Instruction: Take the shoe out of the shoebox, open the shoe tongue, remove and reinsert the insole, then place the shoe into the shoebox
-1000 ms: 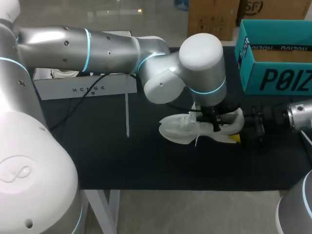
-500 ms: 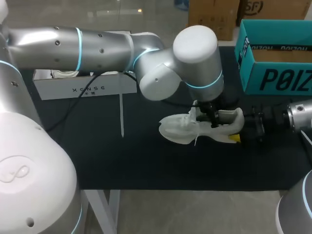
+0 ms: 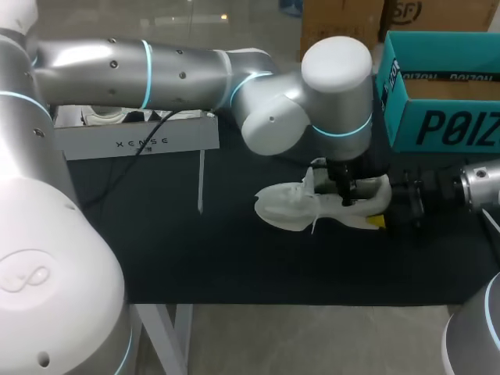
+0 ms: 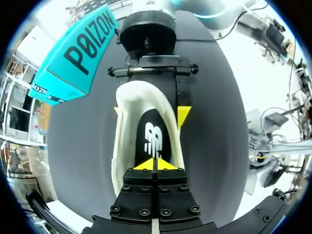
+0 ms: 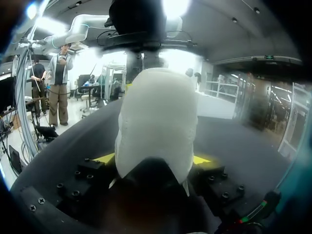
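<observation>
The shoe [image 3: 301, 207] is off-white all over, laces included, and its insole [image 4: 153, 139] is black with a white logo mark. The shoebox [image 3: 402, 94] is teal with big dark navy lettering on its side and a brown cardboard inside. The bench [image 3: 195, 258] wears a plain flat black cover. The left arm [image 3: 187, 74] is brushed silver with white joint caps and thin glowing cyan rings; the right arm [image 3: 483, 183] shows the same silver. The left tool [image 4: 155, 165] is matte black with bright yellow tips, as is the right tool [image 5: 152, 159]. A low box [image 3: 137, 142] at the bench's back is white with small grey lettering.
</observation>
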Controlling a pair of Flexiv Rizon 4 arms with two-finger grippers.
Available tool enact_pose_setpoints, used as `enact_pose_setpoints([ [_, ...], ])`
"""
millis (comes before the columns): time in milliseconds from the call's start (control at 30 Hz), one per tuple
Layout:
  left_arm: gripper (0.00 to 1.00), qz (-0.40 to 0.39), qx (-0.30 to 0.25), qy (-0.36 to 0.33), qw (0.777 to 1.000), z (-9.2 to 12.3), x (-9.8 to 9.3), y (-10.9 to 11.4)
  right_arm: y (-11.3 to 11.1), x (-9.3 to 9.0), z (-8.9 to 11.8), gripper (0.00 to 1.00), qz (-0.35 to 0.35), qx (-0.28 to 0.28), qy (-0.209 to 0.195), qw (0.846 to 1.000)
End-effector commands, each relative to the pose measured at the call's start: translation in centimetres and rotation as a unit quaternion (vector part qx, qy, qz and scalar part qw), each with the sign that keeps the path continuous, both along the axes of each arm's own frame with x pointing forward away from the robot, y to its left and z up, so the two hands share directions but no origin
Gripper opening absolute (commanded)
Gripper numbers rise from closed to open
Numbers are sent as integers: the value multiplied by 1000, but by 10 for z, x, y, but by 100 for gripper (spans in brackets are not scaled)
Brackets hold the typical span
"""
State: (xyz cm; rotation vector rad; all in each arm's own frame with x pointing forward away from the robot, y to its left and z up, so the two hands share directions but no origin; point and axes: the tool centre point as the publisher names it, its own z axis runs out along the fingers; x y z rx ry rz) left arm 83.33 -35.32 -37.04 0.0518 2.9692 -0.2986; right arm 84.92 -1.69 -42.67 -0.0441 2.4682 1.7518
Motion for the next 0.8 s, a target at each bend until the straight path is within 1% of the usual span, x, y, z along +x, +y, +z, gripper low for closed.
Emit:
enact_pose_setpoints([
  [33,0,-4,16,-2,1000,0,2,-10,0,2,-4,0,0,-1,0,1000],
  [133,0,-8,21,-4,1000,-2,0,-11,0,2,-4,0,0,-1,0,1000],
  [167,13,-9,22,-3,1000,-3,0,-11,0,2,-4,0,0,-1,0,1000],
  [233,17,-9,24,-3,1000,-5,-2,-10,0,2,-4,0,0,-1,0,1000],
  [267,22,-9,24,-3,1000,-5,-2,-10,0,2,-4,0,0,-1,0,1000],
  [333,27,-8,24,-2,1000,-6,-3,-9,0,2,-4,0,0,-1,0,1000],
  [400,35,-6,25,-1,1000,-6,-3,-7,0,2,-4,0,0,-1,0,1000],
  [433,36,-4,24,-1,1000,-6,-3,-6,0,2,-4,0,0,-1,0,1000],
  [567,33,-1,26,0,1000,-8,-1,-4,0,2,-4,0,0,-1,0,1000],
  [733,35,-1,28,4,1000,-12,-2,-4,0,2,-4,0,0,-1,0,1000],
  [800,35,-2,29,9,1000,-16,-1,-4,0,2,-4,0,0,-1,0,1000],
])
